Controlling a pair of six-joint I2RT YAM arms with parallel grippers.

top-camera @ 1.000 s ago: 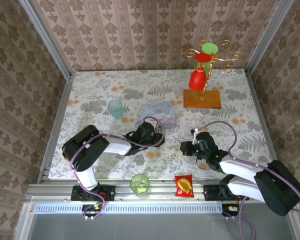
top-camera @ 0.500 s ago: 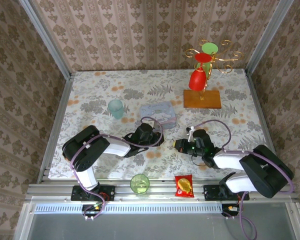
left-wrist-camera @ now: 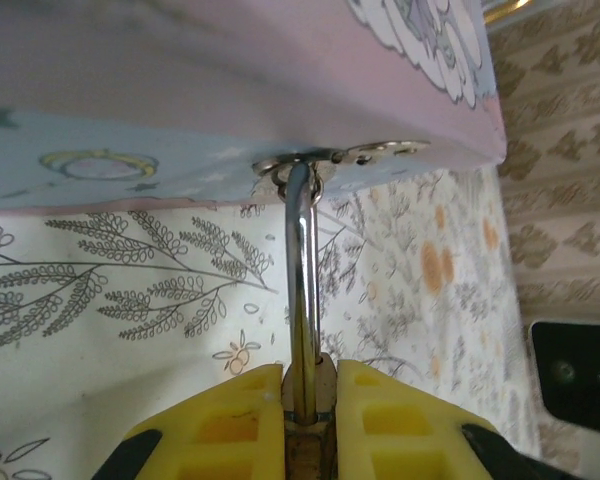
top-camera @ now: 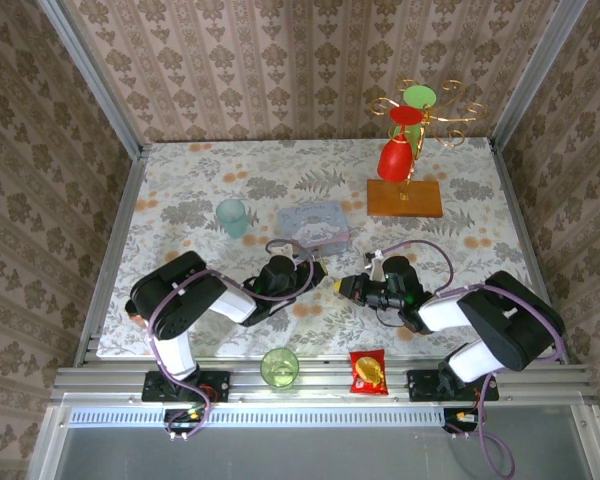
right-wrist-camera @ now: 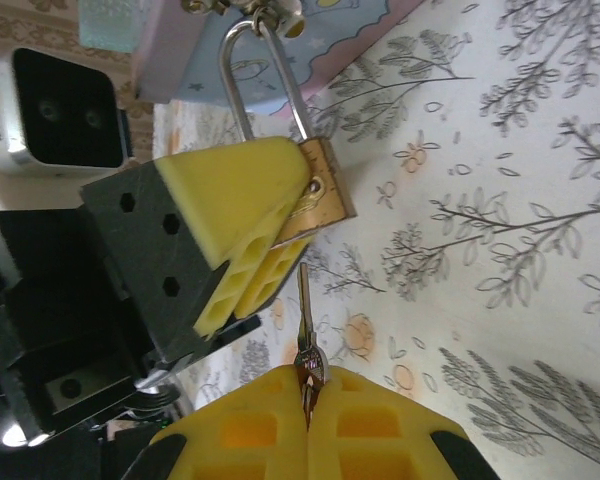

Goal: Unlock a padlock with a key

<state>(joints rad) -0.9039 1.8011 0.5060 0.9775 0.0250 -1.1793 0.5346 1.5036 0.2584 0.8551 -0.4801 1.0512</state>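
Fingers [left-wrist-camera: 242, 405] of the left gripper [left-wrist-camera: 308, 405] are clamped on the padlock [right-wrist-camera: 327, 195]; the key [right-wrist-camera: 304, 305], pinched by the right gripper [right-wrist-camera: 308, 400] below, must next be aligned and inserted

Both arms reach low toward mid-table; left gripper [left-wrist-camera: 308, 388] clamps the padlock [right-wrist-camera: 326, 198], right gripper [right-wrist-camera: 308, 398] pinches the key [right-wrist-camera: 304, 312]

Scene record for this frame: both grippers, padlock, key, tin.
left gripper: shut on padlock body
right gripper: shut on key
padlock: shackle hooked through the tin's hasp
key: blade points at the padlock's base, tip just short of it; not yet inserted
tin: pale blue, just beyond both grippers in the top view
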